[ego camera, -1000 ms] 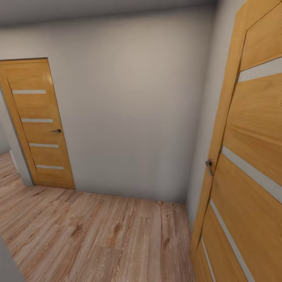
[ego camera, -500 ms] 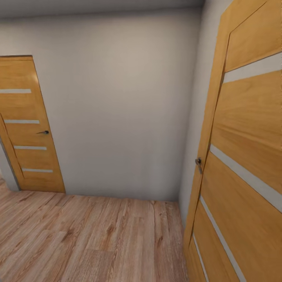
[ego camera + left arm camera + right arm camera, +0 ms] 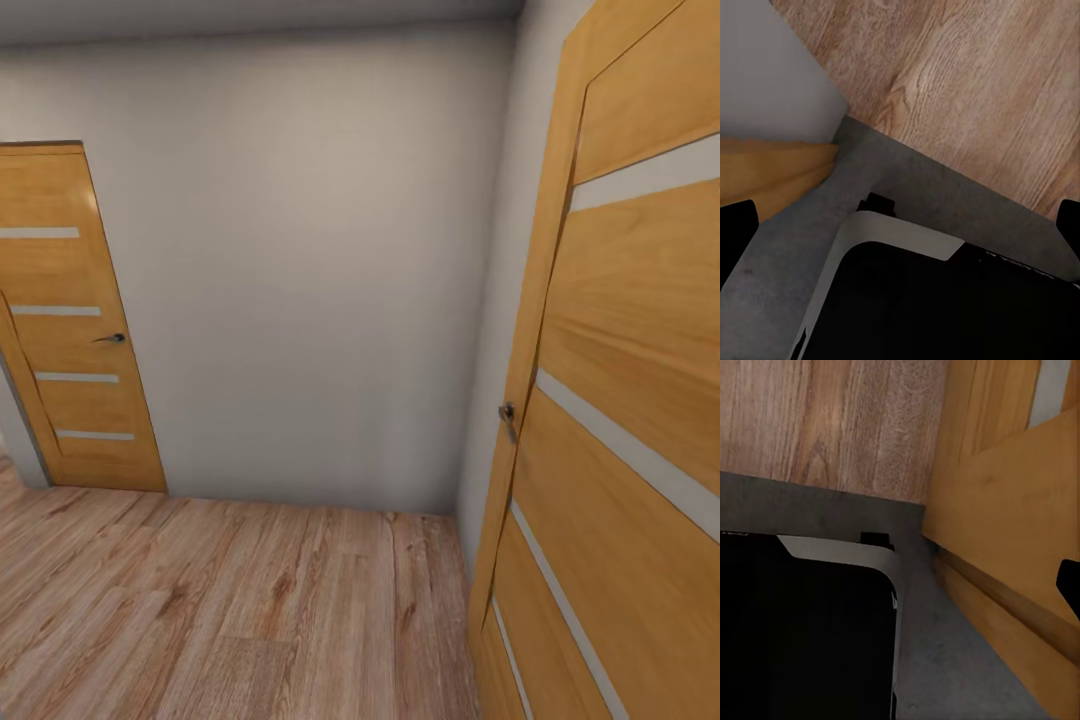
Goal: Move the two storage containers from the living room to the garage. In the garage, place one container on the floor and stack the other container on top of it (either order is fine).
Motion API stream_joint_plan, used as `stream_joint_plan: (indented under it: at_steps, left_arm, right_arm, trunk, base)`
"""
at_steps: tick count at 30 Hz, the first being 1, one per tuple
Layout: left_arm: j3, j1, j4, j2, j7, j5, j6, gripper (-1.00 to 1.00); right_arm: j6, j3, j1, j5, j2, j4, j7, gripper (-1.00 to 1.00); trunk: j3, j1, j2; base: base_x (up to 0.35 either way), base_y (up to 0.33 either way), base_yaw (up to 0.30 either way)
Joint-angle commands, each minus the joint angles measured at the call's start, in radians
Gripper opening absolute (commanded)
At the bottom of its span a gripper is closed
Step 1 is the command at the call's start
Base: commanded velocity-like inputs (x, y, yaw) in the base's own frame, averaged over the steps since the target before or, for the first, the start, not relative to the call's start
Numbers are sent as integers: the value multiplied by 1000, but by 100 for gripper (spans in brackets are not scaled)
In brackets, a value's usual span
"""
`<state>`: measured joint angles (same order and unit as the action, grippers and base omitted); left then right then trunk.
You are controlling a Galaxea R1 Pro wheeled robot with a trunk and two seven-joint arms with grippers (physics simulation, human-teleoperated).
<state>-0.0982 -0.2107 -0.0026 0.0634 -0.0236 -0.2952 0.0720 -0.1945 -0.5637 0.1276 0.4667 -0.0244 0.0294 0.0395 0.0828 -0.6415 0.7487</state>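
Neither storage container is in view. In the left wrist view my left gripper [image 3: 900, 232] is open: its black fingertips [image 3: 736, 240] sit at opposite edges with nothing between them. My right gripper [image 3: 900, 592] looks open too, one dark fingertip [image 3: 1071, 585] showing at the edge and nothing held. Under both grippers lies my black, white-rimmed base [image 3: 945, 300], standing on a dark grey rough strip [image 3: 907, 172] that meets the light wood planks [image 3: 975, 82].
I face a hallway corner with a plain white wall [image 3: 300, 270] ahead. A shut wooden door [image 3: 70, 320] is at the far left. A second wooden door [image 3: 620, 400] with a metal handle [image 3: 508, 415] stands close on my right. Wood plank floor [image 3: 250, 610] stretches ahead.
The camera turned right in the first half second, so both doors slid left in the picture. Since then the view has held still.
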Motion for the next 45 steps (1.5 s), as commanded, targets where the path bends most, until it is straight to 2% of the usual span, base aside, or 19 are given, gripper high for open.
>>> stream_joint_plan:
  at_steps: [1,10,45]
  left_arm:
    - [-8,-1,1,0,-2,-1,3,100]
    - [-8,-1,3,1,-2,-1,-2,100]
    - [-8,-1,3,1,-2,-1,-3,100]
  right_arm:
    - [-5,-8,1,7,0,3,0,100]
    - [-6,-8,1,7,4,3,0,100]
    - [-6,-8,1,7,3,3,0,100]
  trunk:
    - [2,0,1]
    - [2,0,1]
    - [2,0,1]
  base:
    - [0,0,0]
    - [95,0,0]
    - [318,0,0]
